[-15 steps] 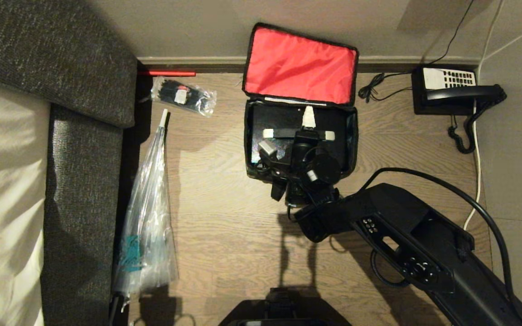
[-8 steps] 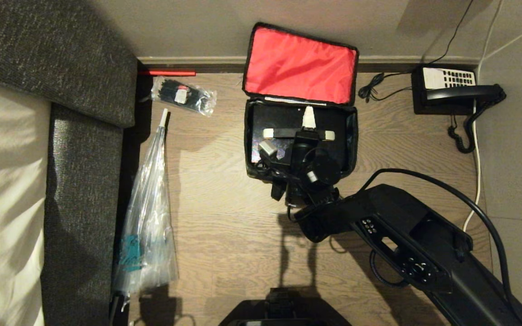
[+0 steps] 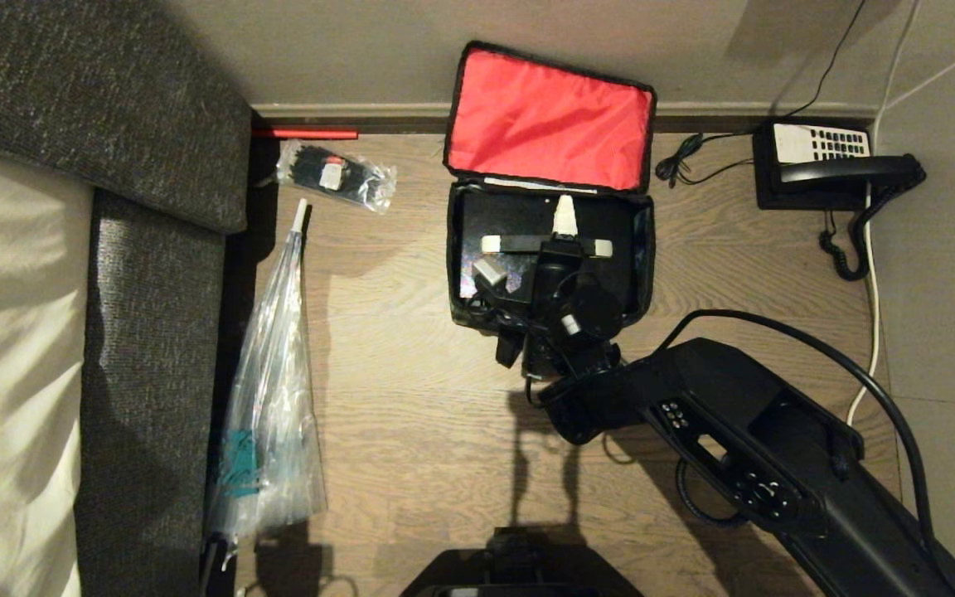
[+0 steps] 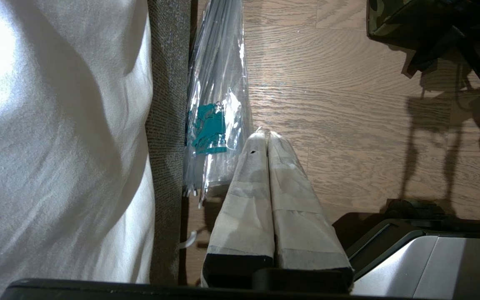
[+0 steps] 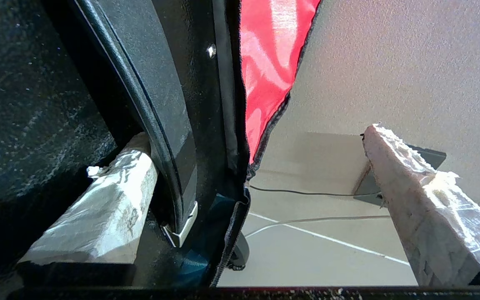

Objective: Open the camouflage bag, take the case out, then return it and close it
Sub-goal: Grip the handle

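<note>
The camouflage bag (image 3: 647, 249) lies open on the wooden floor, its red inner lid (image 3: 548, 120) leaning back against the wall. The black case (image 3: 502, 220) rests inside it. My right gripper (image 3: 548, 243) reaches down into the bag and stands wide open. In the right wrist view one taped finger (image 5: 111, 200) is tucked under the case's handle. The case's handle stands between the jaws, and the other finger (image 5: 415, 187) hangs free above it. My left gripper (image 4: 265, 135) is shut and empty, parked high beside the sofa.
A black desk telephone (image 3: 826, 166) with its cords sits at the back right. A clear packet of black ties (image 3: 335, 176) and a long clear plastic umbrella (image 3: 270, 398) lie left of the bag. A grey sofa (image 3: 146, 332) lines the left side.
</note>
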Available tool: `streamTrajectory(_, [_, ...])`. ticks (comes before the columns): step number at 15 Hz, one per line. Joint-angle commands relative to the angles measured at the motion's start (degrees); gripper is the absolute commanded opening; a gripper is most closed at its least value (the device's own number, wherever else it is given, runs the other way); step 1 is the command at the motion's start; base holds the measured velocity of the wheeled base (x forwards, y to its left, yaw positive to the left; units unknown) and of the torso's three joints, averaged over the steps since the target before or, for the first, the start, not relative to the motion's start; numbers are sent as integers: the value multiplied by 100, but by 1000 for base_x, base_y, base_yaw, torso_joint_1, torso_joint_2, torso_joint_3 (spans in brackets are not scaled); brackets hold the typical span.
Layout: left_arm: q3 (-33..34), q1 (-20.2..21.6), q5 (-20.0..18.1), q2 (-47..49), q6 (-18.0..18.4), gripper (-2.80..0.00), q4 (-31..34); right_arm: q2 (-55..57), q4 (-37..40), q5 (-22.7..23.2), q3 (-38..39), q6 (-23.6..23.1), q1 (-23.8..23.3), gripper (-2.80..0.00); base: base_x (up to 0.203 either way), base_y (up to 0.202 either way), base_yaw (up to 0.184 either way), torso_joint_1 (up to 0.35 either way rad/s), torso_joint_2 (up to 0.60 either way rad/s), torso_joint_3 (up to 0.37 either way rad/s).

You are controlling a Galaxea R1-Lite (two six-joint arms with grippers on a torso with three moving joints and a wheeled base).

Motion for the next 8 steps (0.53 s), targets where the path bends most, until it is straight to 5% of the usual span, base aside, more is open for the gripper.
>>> streamTrajectory(1, [9, 0, 1, -18, -1, -280, 2, 33, -45, -23, 74, -58, 10, 0, 0, 0, 0, 0, 0, 0])
streamTrajectory(8, [9, 0, 1, -18, -1, -280, 2, -2, -45, -49, -16, 360, -26, 0, 0, 0, 0, 0, 0, 0])
